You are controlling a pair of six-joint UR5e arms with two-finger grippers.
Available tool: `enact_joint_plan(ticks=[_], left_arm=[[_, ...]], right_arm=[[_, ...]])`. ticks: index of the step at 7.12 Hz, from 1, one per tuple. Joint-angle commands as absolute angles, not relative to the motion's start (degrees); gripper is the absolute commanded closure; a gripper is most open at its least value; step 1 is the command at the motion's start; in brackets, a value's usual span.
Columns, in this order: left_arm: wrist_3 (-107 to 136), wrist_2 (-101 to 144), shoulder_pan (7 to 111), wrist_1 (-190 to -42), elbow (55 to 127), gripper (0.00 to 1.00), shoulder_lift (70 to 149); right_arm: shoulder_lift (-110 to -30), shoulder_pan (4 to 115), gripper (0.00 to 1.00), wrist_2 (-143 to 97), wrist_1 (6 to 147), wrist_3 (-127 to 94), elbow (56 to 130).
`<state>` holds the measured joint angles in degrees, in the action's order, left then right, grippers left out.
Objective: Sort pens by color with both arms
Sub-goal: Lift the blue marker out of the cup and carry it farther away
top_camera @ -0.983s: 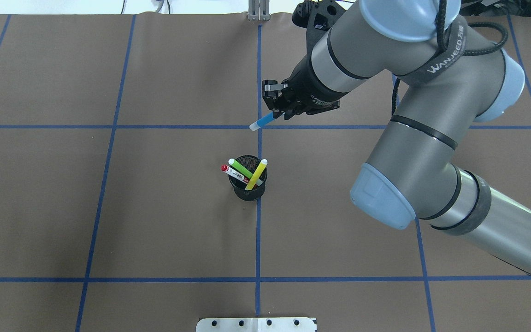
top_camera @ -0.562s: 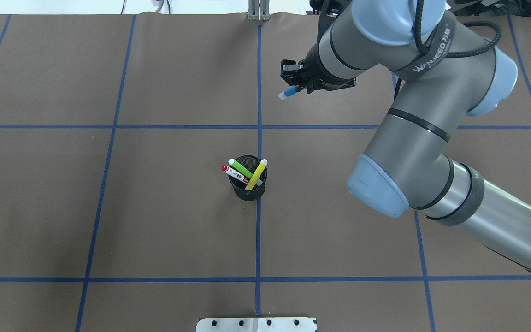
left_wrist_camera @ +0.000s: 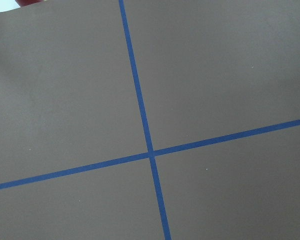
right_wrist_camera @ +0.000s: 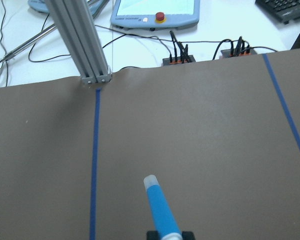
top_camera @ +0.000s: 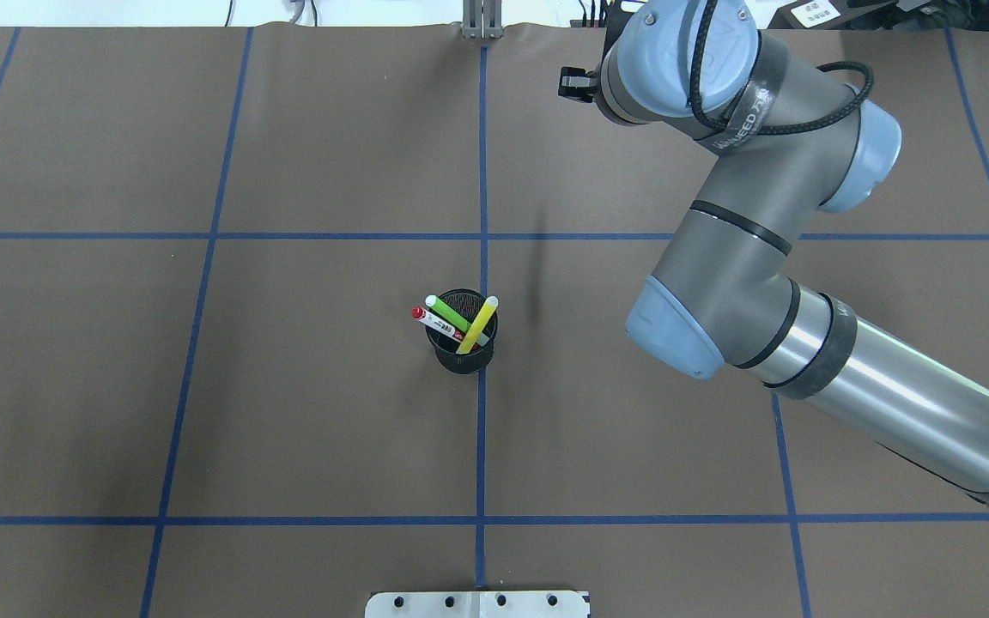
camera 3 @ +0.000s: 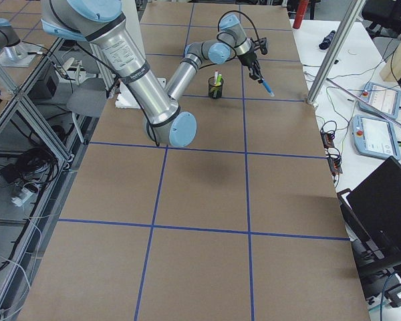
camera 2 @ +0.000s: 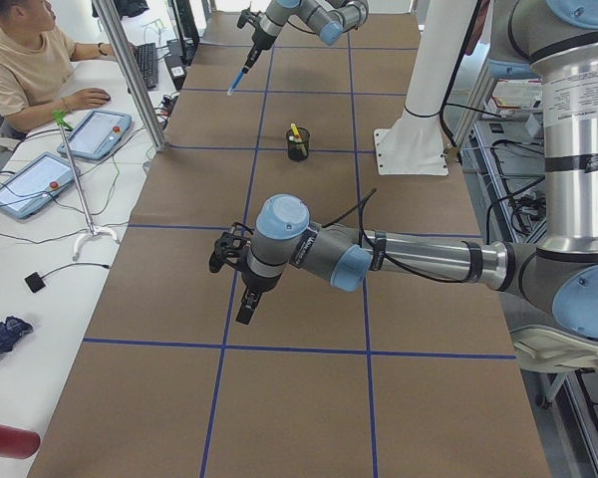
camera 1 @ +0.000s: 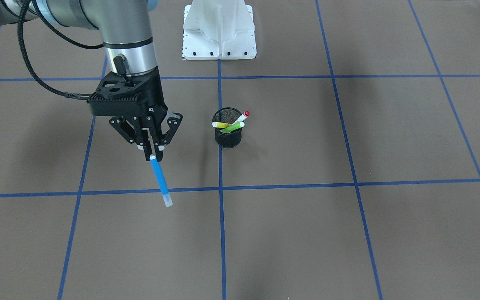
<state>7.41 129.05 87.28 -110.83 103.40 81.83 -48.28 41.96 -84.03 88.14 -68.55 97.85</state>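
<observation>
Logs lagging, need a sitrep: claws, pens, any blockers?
Right claw shut on blue highlighter, cap down, over the table. Left claw: empty, open/shut state unclear. Green highlighter, yellow highlighter, red-capped marker in mesh cup. No blocker seen.

"WANJEED", strap (top_camera: 739, 120) on right arm (top_camera: 803, 257) (partly hidden)

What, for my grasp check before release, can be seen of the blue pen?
The blue pen is a slim marker with a bright blue, plastic-looking barrel and a pale translucent cap at its free end. The right pincer is shut on its other end. It hangs tilted, cap lowest and slanting away from the robot, seemingly clear of the brown table. It is well apart from the black mesh cup, and nothing else touches it.
</observation>
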Motion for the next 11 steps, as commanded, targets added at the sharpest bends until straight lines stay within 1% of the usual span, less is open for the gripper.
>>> enact_joint_plan(ticks=[1, 2, 3, 5, 9, 10, 11], left_arm=[[7.4, 129.0, 87.3, -110.9, 103.6, 0.0, 81.8], [7.5, 129.1, 87.3, -110.8, 103.9, 0.0, 81.8], [7.5, 129.0, 87.3, -110.9, 104.1, 0.0, 81.8], [7.4, 129.1, 87.3, -110.9, 104.3, 0.0, 81.9], [7.4, 129.0, 87.3, -110.8, 104.7, 0.0, 81.9], [7.3, 129.1, 87.4, -110.9, 104.7, 0.0, 81.9], [7.3, 129.1, 87.4, -110.9, 104.7, 0.0, 81.9]], right_arm=[[-48.6, 42.0, 1.0, -80.2, 76.6, -68.6, 88.3], [-50.5, 40.7, 1.0, -75.5, 73.0, -68.6, 86.3], [-52.7, 39.6, 1.0, -72.1, 70.3, -68.6, 85.9], [-54.0, 38.4, 1.0, -68.0, 70.1, -71.5, 85.0], [-55.2, 31.5, 1.0, -57.4, 70.1, -78.0, 83.5], [-55.1, 31.3, 0.66, -57.2, 70.1, -78.0, 82.6], [-55.0, 31.3, 0.18, -57.1, 70.1, -78.0, 82.4]])
